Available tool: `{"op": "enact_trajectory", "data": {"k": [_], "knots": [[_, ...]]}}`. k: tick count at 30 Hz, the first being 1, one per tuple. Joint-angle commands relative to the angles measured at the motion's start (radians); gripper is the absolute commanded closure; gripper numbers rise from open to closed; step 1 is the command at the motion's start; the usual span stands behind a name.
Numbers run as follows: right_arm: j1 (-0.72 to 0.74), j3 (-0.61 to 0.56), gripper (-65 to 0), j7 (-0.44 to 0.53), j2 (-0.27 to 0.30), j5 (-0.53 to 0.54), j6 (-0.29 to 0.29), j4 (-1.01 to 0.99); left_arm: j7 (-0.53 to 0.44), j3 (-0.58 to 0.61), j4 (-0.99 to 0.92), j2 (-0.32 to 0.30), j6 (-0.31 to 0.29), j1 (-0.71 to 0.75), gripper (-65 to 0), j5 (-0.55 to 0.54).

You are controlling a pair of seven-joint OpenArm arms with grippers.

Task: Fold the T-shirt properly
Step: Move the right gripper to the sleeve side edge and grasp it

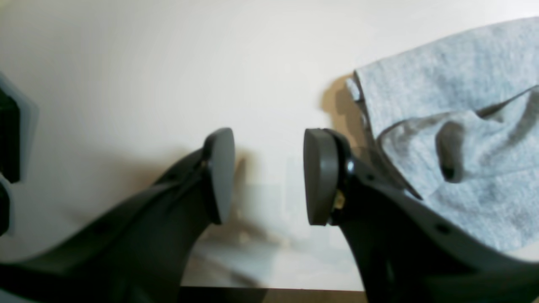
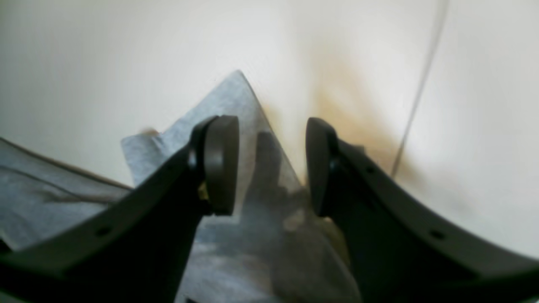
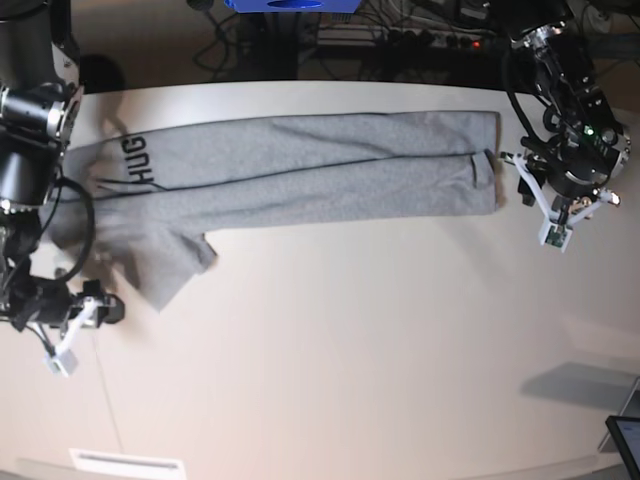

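Now both claws stand released, the left claw [image 1: 269,176] beside the T-shirt [image 3: 300,170], the right claw [image 2: 271,166] above its sleeve corner. I think each should pinch only one edge on the desk [image 3: 350,350], evenly.

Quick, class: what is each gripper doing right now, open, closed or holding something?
Left gripper: open, holding nothing, beside the T-shirt.
Right gripper: open, holding nothing, above a T-shirt corner.
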Motion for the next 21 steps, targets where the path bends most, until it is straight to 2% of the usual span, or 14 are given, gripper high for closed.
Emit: {"op": "enact_trajectory", "data": {"k": [1, 2, 7, 11, 21], "knots": [[0.056, 0.001, -26.7, 0.018, 0.012, 0.016, 0.008, -0.021, -0.011, -0.006, 0.015, -0.013, -0.001, -0.005, -26.5, 0.001], [0.071, 0.001, -28.6, 0.023, 0.006, 0.016, 0.013, -0.06, -0.013, -0.006, 0.015, -0.011, -0.001, -0.005, -26.5, 0.001], [0.139, 0.006, -45.8, 0.027, 0.0, 0.016, 0.057, -0.222, -0.013, -0.006, 0.013, -0.011, -0.001, -0.003, -26.5, 0.001], [0.153, 0.006, -46.7, 0.067, 0.0, 0.016, 0.057, -0.331, -0.013, -0.006, 0.013, -0.011, -0.001, -0.003, -26.5, 0.001], [0.134, 0.007, -46.7, 0.078, -0.022, 0.016, 0.06, -0.402, -0.013, 0.001, 0.011, -0.011, -0.001, -0.003, -26.5, 0.001]]}}
